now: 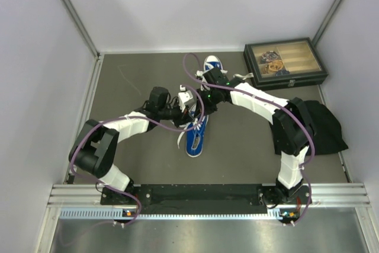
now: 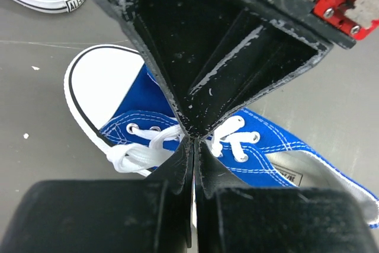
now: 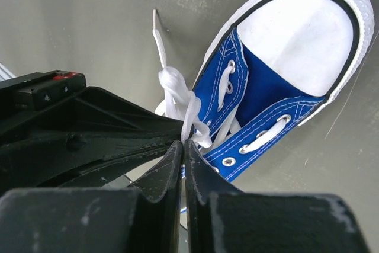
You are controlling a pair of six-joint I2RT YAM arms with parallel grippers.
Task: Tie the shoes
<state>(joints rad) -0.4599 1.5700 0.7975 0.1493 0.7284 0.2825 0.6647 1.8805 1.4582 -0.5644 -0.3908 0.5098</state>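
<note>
Spreading across the top view, the grey bench (image 1: 142,87) carries everything. The left arm (image 1: 127,125) and right arm (image 1: 260,102) bend inward from their bases and meet over its middle. At the far right corner sits a dark box (image 1: 290,80) with a glass lid, and a black cloth (image 1: 325,125) lies crumpled at the right edge, partly behind the right arm.

Two blue shoes lie in line near the centre. The far shoe (image 1: 212,63) is just left of the box, its white toe pointing away from the bases. The near shoe (image 1: 194,140) stretches from under the wrists back toward the bases, its white toe cap (image 3: 299,34) flat on the bench and its opening facing up.

Both hands hover tip to tip over the near shoe's eyelets. The left hand (image 2: 192,152) is closed; whether it pinches anything cannot be told. The right hand (image 3: 182,158) is closed on a strand of the white lace (image 3: 174,84), which bunches in a loose loop beside the eyelets, one end trailing onto the bench.
</note>
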